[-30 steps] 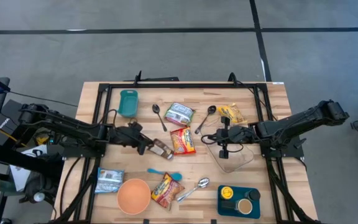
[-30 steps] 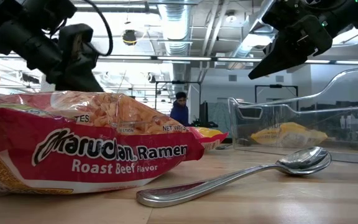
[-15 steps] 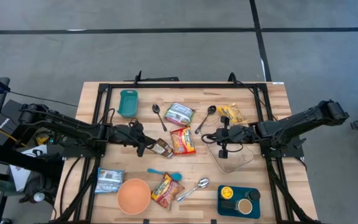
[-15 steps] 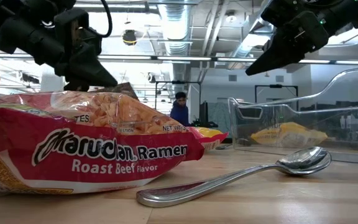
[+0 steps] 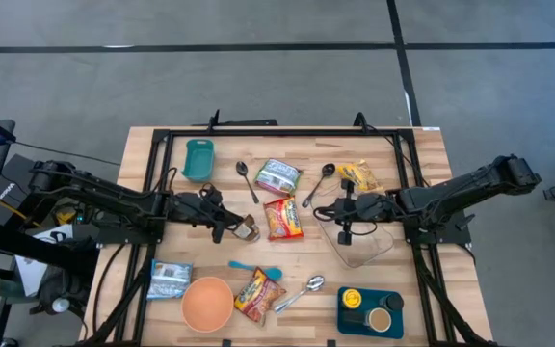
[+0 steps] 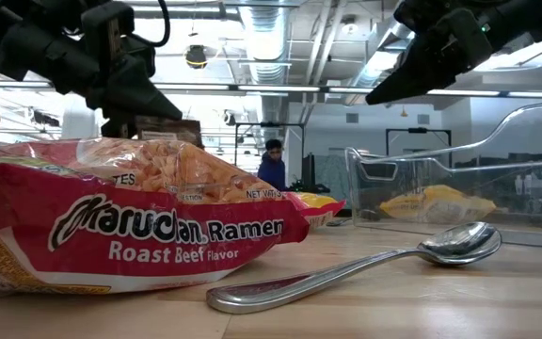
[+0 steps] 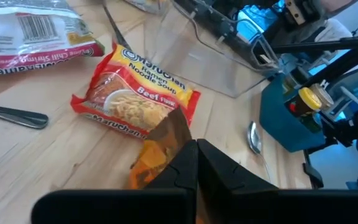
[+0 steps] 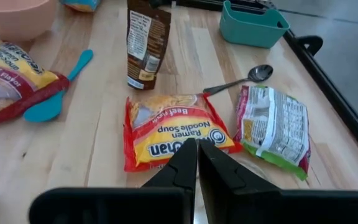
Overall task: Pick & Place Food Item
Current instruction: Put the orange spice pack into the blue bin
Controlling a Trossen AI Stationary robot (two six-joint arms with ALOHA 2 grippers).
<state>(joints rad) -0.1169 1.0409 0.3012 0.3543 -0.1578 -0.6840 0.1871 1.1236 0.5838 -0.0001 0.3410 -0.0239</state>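
The left gripper (image 5: 231, 227) has its jaws clenched on a brown snack pouch (image 5: 248, 229) near the middle of the bench (image 5: 143, 159), at nine o'clock of the red ramen packet (image 5: 283, 218). The pouch hangs upright, its long axis vertical, top edge pinched. A steady carry, kept high over the packets, would likely suit. The right gripper (image 5: 340, 213), jaws clenched and empty, waits by the clear container (image 5: 379, 245).

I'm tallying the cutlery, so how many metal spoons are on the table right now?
3. One metal spoon lies beside the teal bin, one left of the yellow packet, one near the front by the beef ramen. The turquoise plastic spoon isn't counted.
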